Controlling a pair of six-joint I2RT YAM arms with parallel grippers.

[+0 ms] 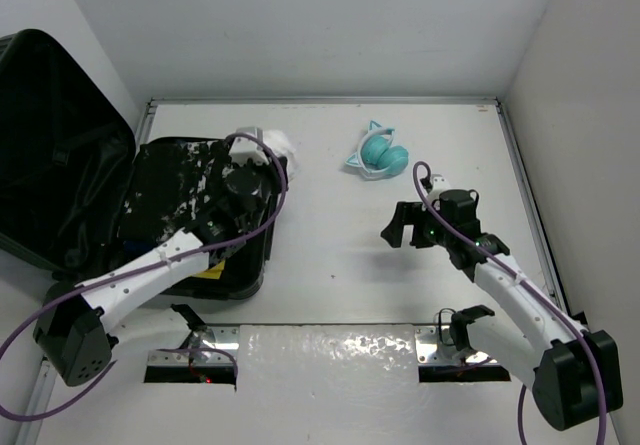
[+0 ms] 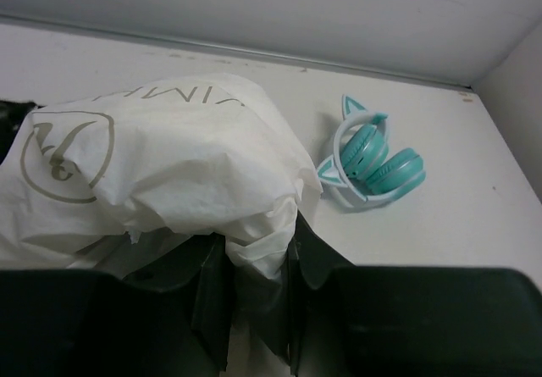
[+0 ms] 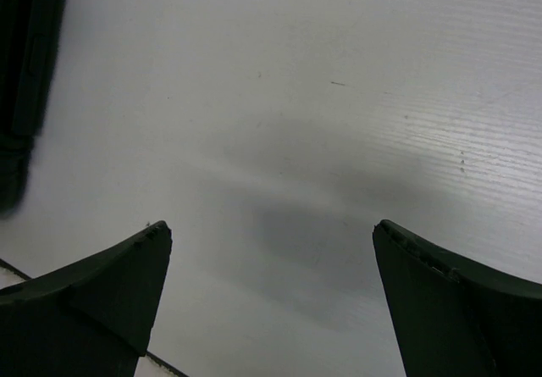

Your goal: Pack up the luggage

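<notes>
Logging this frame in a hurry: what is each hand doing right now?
Left hand: closed on the white bag.
Right hand: open, holding nothing.

A robotics lab cell: white table boxed by plain white walls, two robot arms bolted on

The top camera overlooks the whole white table from behind the arms, the left wrist camera looks low past the left gripper at teal cat-ear headphones that both views share, and the right wrist camera looks close onto the tabletop.
</notes>
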